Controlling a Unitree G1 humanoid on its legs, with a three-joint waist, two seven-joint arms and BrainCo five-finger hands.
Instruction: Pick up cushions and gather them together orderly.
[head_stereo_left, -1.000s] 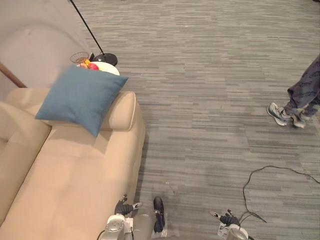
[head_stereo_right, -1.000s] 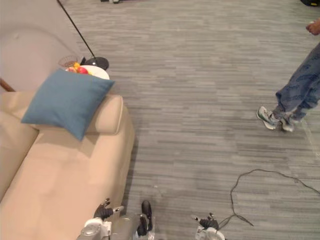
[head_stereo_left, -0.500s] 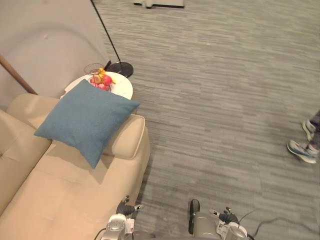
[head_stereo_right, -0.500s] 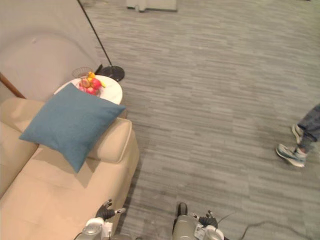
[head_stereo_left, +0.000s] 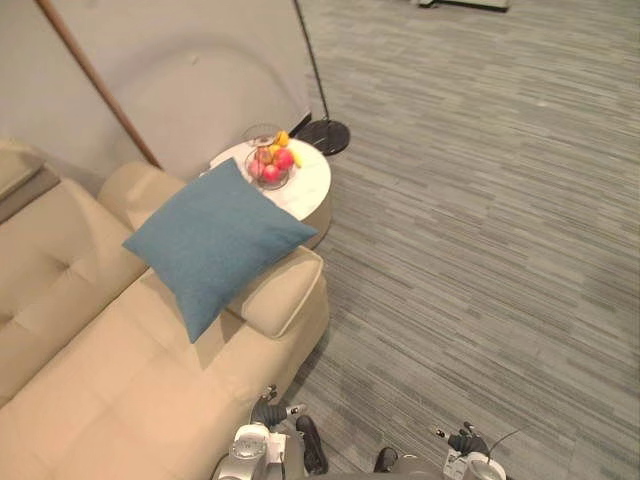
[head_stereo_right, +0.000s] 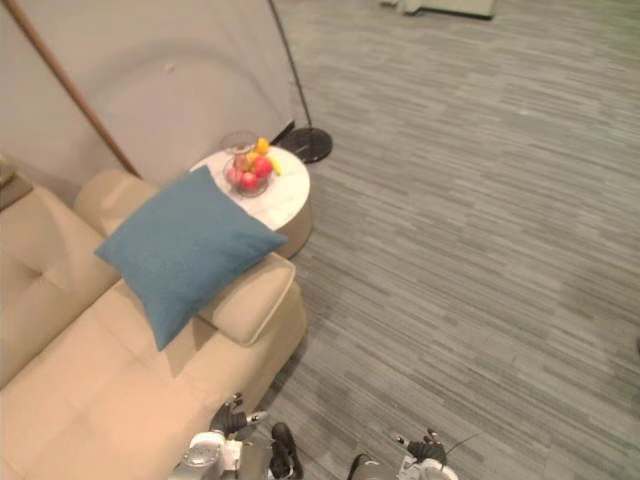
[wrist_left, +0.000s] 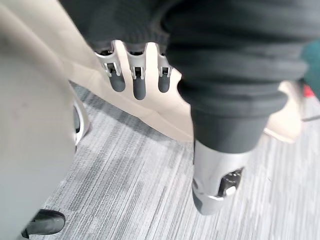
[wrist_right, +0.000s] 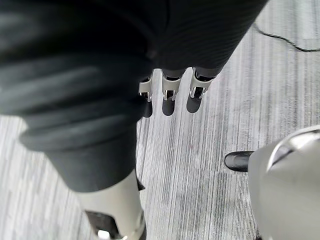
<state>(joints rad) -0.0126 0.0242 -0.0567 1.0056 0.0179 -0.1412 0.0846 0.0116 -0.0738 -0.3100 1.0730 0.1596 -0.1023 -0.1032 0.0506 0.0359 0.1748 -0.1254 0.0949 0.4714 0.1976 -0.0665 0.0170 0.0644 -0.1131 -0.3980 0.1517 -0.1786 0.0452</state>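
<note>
A blue square cushion (head_stereo_left: 215, 240) leans tilted against the armrest (head_stereo_left: 285, 295) of a beige sofa (head_stereo_left: 100, 400), one corner hanging over the seat. My left hand (head_stereo_left: 268, 412) hangs low beside the sofa's front corner, well below the cushion. In its wrist view its fingers (wrist_left: 139, 85) are straight and hold nothing, with sofa fabric and carpet past them. My right hand (head_stereo_left: 466, 441) hangs over the carpet at the lower right. Its fingers (wrist_right: 168, 102) are relaxed and empty above the floor.
A round white side table (head_stereo_left: 300, 195) stands just past the armrest, carrying a wire bowl of fruit (head_stereo_left: 268, 166). A floor lamp's black base (head_stereo_left: 322, 136) and pole sit behind it by the wall. Grey carpet (head_stereo_left: 480, 250) stretches to the right.
The whole picture has shifted: the camera has turned toward the sofa, so more seat and wall show and the person's legs have left the view. The cushion has not moved on the armrest.
</note>
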